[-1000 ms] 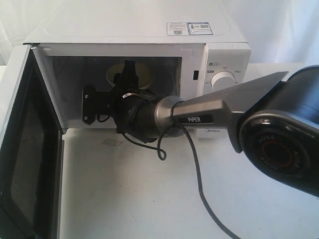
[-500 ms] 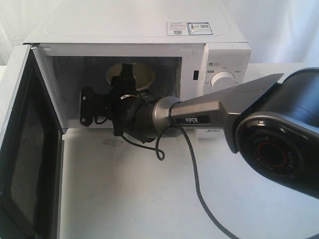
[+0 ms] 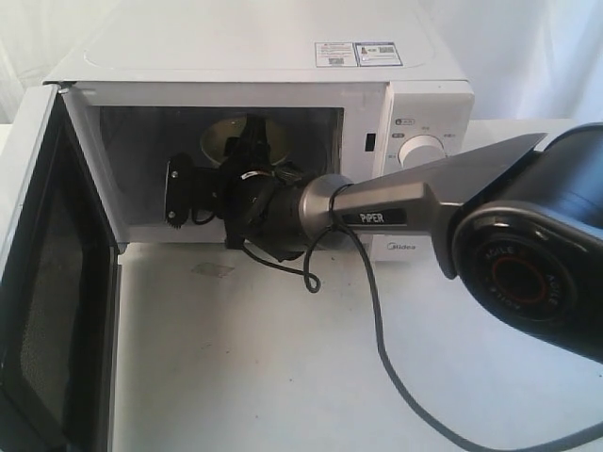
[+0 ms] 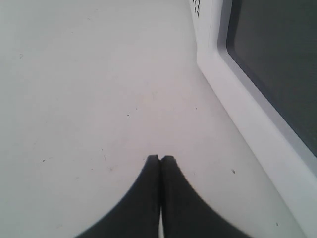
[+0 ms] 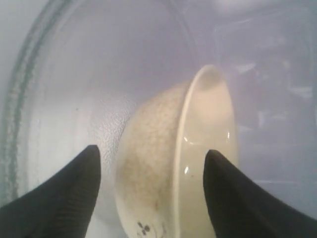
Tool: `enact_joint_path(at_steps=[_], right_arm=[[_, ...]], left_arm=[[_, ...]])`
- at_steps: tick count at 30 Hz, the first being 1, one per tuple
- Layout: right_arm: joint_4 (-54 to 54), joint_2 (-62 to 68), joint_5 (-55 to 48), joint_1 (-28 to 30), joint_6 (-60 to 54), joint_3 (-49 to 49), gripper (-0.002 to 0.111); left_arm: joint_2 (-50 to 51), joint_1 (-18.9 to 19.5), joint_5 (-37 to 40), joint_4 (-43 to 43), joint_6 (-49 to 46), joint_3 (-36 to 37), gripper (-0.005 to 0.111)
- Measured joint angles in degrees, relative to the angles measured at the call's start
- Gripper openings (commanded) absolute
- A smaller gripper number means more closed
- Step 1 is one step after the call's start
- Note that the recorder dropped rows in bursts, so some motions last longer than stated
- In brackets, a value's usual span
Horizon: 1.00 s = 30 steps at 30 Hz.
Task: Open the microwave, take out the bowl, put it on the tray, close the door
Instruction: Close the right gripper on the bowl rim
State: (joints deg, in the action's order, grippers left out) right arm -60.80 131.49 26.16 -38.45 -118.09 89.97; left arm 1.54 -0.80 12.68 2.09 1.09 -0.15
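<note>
While the white door with its dark window hangs wide open at left, the left gripper is pinched closed over the matte table beside it. Inside the boxy white microwave, the glossy cream bowl, speckled outside, sits on the pebbled glass turntable. The right gripper is spread wide, one black finger either side of the rim.

Microwave in the upper centre of the frame on a table, door swung out along the left edge, bowl inside the cavity, right gripper in there from the lower right, fingers either side of the bowl's wall.
</note>
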Motion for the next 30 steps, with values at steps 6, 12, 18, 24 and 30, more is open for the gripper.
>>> enact_joint_path(at_steps=[6, 12, 18, 24, 30], right_arm=[[-0.23, 0.0, 0.0, 0.09, 0.0, 0.0, 0.035], [-0.23, 0.0, -0.11, 0.09, 0.0, 0.0, 0.022], [-0.59, 0.12, -0.4, 0.09, 0.0, 0.09, 0.0], [-0.61, 0.12, -0.49, 0.09, 0.0, 0.09, 0.0], [-0.61, 0.12, -0.25, -0.28, 0.0, 0.09, 0.0]], left_arm=[[0.0, 0.0, 0.0, 0.0, 0.0, 0.0, 0.0], [0.0, 0.0, 0.0, 0.0, 0.0, 0.0, 0.0], [0.0, 0.0, 0.0, 0.0, 0.0, 0.0, 0.0], [0.0, 0.0, 0.0, 0.0, 0.0, 0.0, 0.0], [0.0, 0.0, 0.0, 0.0, 0.0, 0.0, 0.0]])
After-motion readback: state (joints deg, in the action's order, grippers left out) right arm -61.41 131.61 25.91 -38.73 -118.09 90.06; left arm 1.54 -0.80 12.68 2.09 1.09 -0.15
